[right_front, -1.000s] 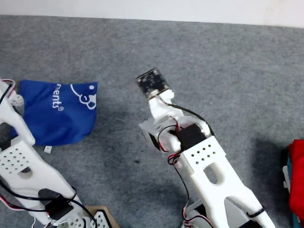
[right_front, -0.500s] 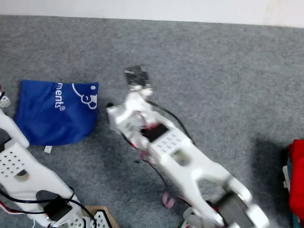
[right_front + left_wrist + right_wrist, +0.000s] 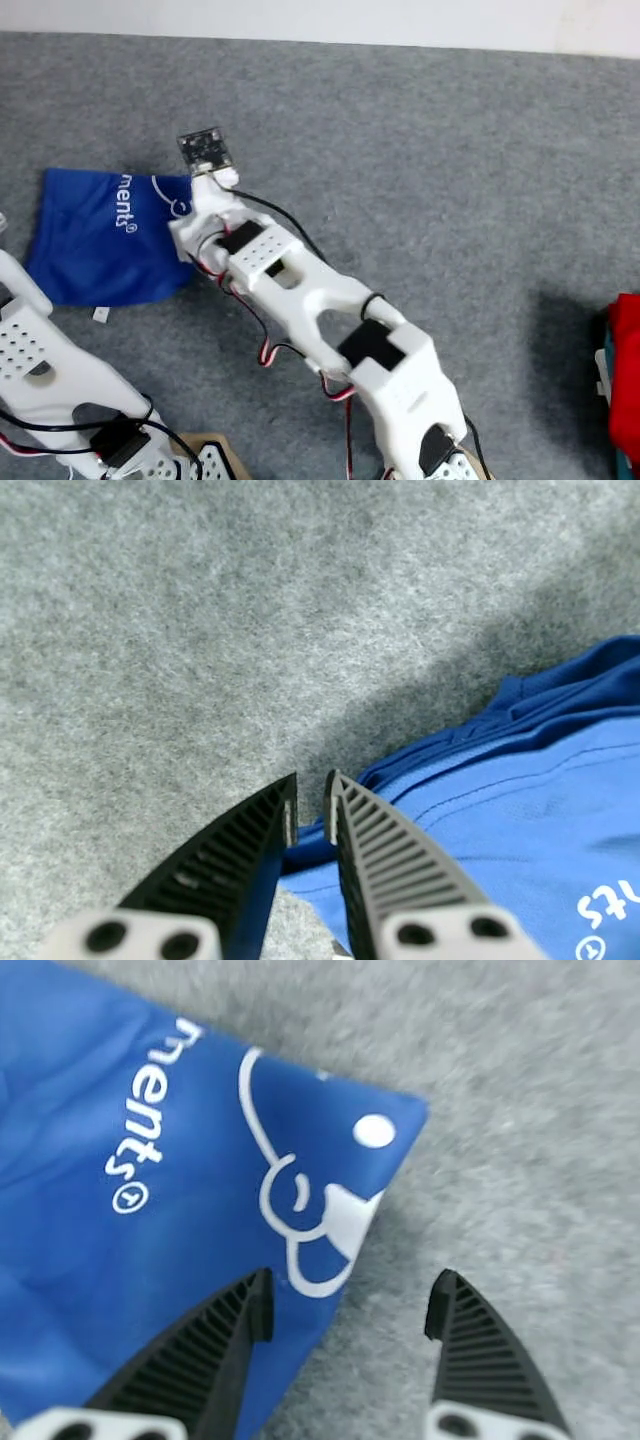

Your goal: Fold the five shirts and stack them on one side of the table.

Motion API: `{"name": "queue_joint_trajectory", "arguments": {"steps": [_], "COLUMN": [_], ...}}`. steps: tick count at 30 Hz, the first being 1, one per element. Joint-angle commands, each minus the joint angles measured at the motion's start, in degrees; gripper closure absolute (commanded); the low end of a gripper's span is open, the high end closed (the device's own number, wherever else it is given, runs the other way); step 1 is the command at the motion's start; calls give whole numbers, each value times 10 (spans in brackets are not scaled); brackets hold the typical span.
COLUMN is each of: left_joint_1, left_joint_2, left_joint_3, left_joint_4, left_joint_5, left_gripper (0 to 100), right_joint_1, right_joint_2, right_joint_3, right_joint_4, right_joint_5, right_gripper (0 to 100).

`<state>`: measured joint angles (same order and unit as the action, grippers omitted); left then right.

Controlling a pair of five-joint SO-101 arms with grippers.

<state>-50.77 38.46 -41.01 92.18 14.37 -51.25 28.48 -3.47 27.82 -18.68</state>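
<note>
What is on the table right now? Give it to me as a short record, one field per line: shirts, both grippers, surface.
blue shirt: folded, lying flat at the left of the high view, print up
red cloth: at the right edge, partly cut off
left gripper: nearly shut, above a corner of the blue shirt
right gripper: open, astride the blue shirt's printed edge
table: grey, felt-like surface
</note>
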Motion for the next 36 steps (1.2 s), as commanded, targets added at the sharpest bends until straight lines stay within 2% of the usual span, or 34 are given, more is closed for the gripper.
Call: {"name": "queue_joint_trajectory", "arguments": {"steps": [1,14,16,21,22,29,36], "left_joint_1": [-3,-11,-11,-11,-11,-8,12], "left_joint_2": [-4,-3,-3,-3,-3,40,86], "left_joint_3": [-21,-20,-20,-20,-20,-22,-23], "left_joint_4": [1,2,2,2,2,2,1], "left_joint_5": [-3,-3,-3,-3,-3,-4,-3], "left_gripper": [930,930,930,930,930,930,930], "right_joint_1": [-15,-38,-39,-39,-39,-17,108], "right_joint_2": [8,133,148,179,182,182,182], "right_joint_3": [-63,-159,-192,-252,-260,-339,-488], "right_joint_4": [18,27,54,95,107,269,443], "right_joint_5": [-4,-3,7,64,70,83,81], "right_gripper": [744,748,784,958,991,992,992]}}
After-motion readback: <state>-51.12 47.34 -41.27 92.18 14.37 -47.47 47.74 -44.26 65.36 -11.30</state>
